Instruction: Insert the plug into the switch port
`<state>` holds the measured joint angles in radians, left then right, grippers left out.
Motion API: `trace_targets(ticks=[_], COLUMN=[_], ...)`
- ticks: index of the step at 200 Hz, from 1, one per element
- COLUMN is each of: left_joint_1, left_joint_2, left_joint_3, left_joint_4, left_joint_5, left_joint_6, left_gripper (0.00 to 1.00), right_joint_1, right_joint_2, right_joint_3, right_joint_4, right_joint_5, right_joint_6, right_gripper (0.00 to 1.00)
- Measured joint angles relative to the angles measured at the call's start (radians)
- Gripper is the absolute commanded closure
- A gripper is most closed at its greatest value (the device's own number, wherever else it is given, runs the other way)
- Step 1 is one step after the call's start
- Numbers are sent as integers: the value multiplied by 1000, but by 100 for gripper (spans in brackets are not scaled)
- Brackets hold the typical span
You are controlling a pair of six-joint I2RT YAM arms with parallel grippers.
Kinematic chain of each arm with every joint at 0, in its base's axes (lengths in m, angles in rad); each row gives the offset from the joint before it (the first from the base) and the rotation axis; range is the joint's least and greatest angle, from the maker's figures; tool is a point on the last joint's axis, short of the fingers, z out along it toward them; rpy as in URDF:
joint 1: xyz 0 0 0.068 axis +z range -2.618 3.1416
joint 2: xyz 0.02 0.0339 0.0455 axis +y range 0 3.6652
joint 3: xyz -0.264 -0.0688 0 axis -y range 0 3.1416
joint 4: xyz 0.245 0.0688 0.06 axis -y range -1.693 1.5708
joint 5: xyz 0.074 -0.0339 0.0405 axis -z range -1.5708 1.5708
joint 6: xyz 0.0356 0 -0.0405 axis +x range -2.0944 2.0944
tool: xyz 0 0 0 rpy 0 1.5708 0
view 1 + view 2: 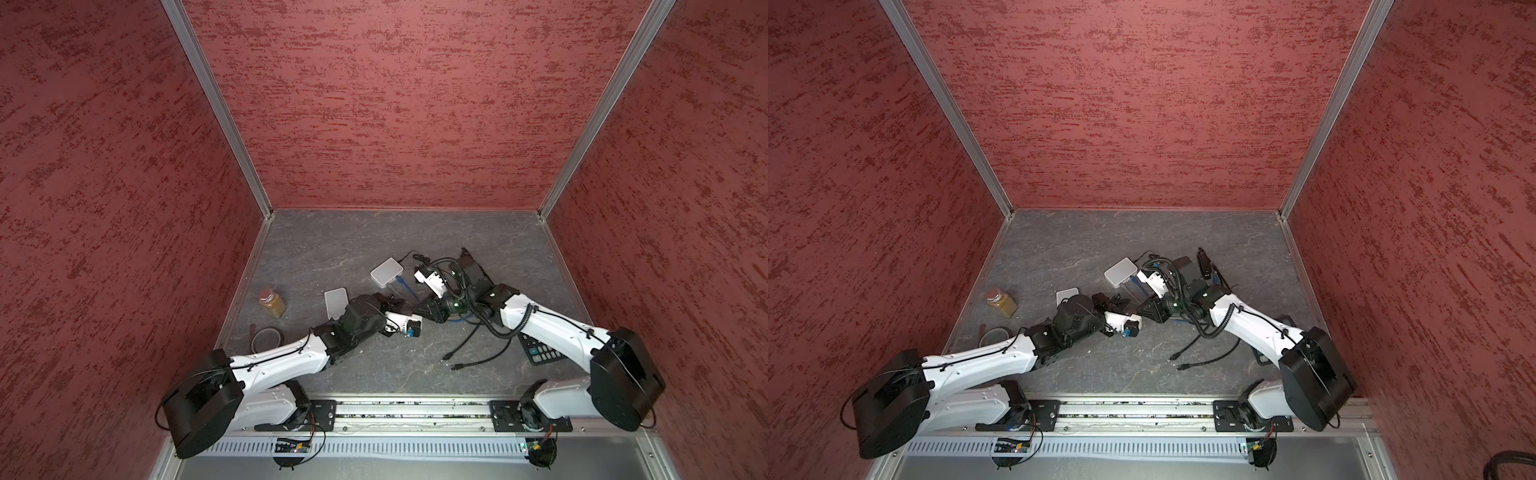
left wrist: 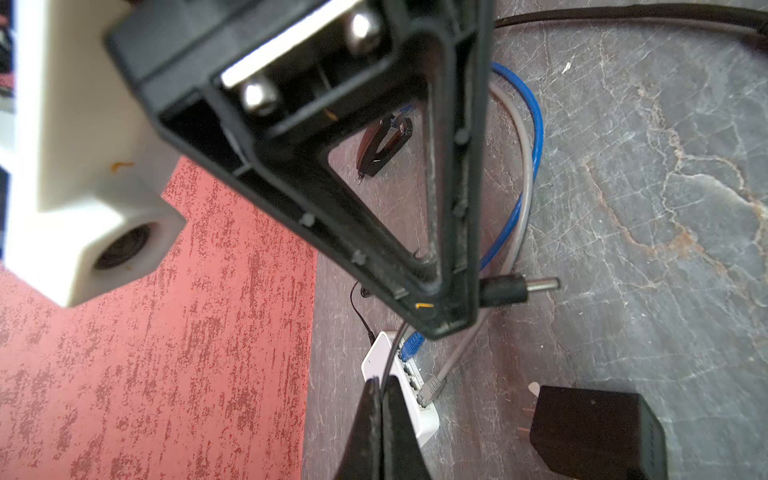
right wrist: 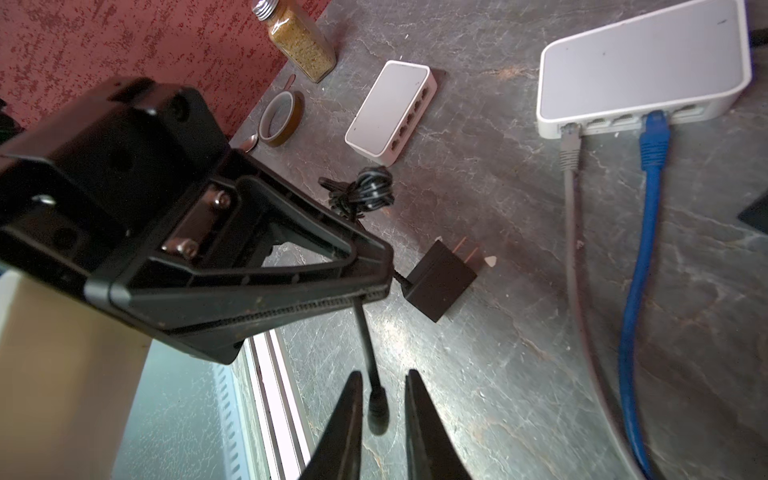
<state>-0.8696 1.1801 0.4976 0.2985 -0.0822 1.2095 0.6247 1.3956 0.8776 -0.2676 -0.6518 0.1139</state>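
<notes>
My left pincer (image 3: 374,291) is clenched on the thin black cable (image 3: 365,336), just behind the plug (image 3: 378,411). In the left wrist view the same cable runs straight into its closed fingers (image 2: 376,419). The plug, a small black barrel with a bare metal tip, sits between the fingers of my right pincer (image 3: 383,374). They flank it closely, but I see slivers of gap on both sides and cannot tell whether they actually pinch it. From the left wrist I see the plug (image 2: 519,286) poking out past the right pincer's tip, up off the tabletop (image 3: 478,374). It is well apart from the white switch (image 3: 640,62), which already carries a blue cable (image 3: 648,208) and a grey cable (image 3: 571,208). A second switch (image 3: 390,108) lies bare nearby, and the black power adapter (image 3: 440,282) rests on its side between them.
</notes>
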Motion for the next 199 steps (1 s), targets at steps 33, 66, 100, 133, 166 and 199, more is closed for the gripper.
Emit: trace_targets(ticks=[33, 66, 100, 133, 166, 199], left_joint_1=[0, 0, 1, 1, 1, 1], left_joint_2=[0, 0, 0, 0, 2, 6], left_joint_3=[0, 0, 0, 0, 0, 0], left_joint_4=[0, 0, 0, 1, 1, 1], left_joint_5=[2, 3, 3, 3, 3, 3], left_joint_6=[0, 0, 0, 0, 0, 0], left_gripper=[100, 100, 100, 100, 100, 100], right_joint_1=[0, 0, 0, 0, 0, 0], right_joint_2=[15, 16, 17, 18, 19, 23], right_joint_3=[0, 0, 0, 0, 0, 0], right_joint_4=[8, 10, 11, 20, 34, 35], right_joint_5=[-3, -8, -12, -20, -29, -35], right_joint_6=[3, 5, 6, 10, 14, 14], right_gripper=[84, 85, 84, 83, 84, 83])
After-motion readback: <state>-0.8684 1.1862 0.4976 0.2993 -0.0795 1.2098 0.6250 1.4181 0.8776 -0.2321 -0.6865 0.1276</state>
